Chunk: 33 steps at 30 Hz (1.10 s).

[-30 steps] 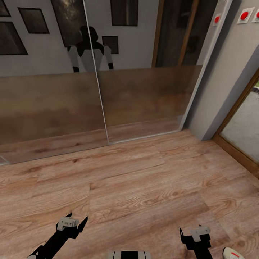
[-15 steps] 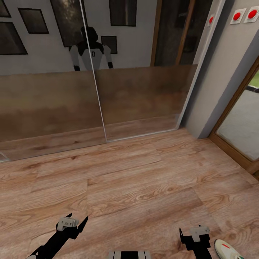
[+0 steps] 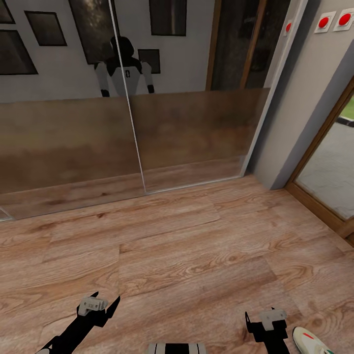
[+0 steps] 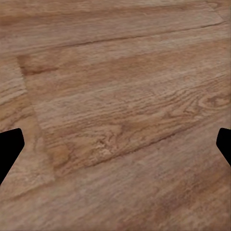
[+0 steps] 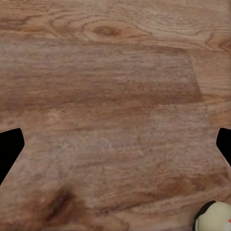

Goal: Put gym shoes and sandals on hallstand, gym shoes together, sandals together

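A white gym shoe point(image 3: 310, 342) with a red tongue label lies on the corridor floor point(image 3: 196, 255) at the near right, cut off by the frame edge, just right of the right gripper point(image 3: 266, 322). Both arms hang low over the planks, the left gripper point(image 3: 98, 306) well apart; each one's fingers point(image 4: 9, 147) spread wide, holding nothing. Beyond, a mirrored sliding door point(image 3: 128, 123) reflects the robot.
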Motion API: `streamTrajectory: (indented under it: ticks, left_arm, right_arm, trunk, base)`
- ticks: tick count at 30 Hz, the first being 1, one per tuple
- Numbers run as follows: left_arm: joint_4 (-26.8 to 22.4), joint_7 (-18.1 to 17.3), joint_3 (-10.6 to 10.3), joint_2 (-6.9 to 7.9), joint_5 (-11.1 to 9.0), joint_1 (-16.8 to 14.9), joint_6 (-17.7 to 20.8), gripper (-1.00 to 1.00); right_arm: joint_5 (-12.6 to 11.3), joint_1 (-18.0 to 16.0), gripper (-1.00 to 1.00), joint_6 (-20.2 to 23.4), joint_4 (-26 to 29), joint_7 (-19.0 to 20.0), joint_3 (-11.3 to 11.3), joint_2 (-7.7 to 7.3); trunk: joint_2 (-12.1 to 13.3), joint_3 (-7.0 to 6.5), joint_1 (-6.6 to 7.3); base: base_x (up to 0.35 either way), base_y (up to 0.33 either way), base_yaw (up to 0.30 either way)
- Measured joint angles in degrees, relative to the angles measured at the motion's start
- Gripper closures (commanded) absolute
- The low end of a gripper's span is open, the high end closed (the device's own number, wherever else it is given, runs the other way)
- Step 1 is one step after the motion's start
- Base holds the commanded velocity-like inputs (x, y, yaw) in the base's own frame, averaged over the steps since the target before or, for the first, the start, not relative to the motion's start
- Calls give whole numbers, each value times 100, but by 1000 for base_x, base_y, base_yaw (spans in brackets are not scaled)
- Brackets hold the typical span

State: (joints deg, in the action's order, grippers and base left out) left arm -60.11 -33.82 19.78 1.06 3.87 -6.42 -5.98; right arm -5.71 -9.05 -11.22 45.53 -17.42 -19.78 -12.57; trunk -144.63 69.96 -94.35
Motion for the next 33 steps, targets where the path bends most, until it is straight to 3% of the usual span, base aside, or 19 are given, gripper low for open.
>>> streamTrajectory:
  ticks: [15, 33]
  left_arm:
    - [4, -1, 0, 6, 0, 0, 0, -100]
    - [7, -1, 1, 8, 0, 0, 0, -100]
  right_arm:
    - [0, 0, -100, -3, 0, -4, 0, 6]
    - [-4, 0, -100, -3, 0, -6, 1, 9]
  trunk:
    - [0, 0, 0]
    - [0, -19, 0]
  base:
    - [0, 0, -35]
    - [0, 0, -230]
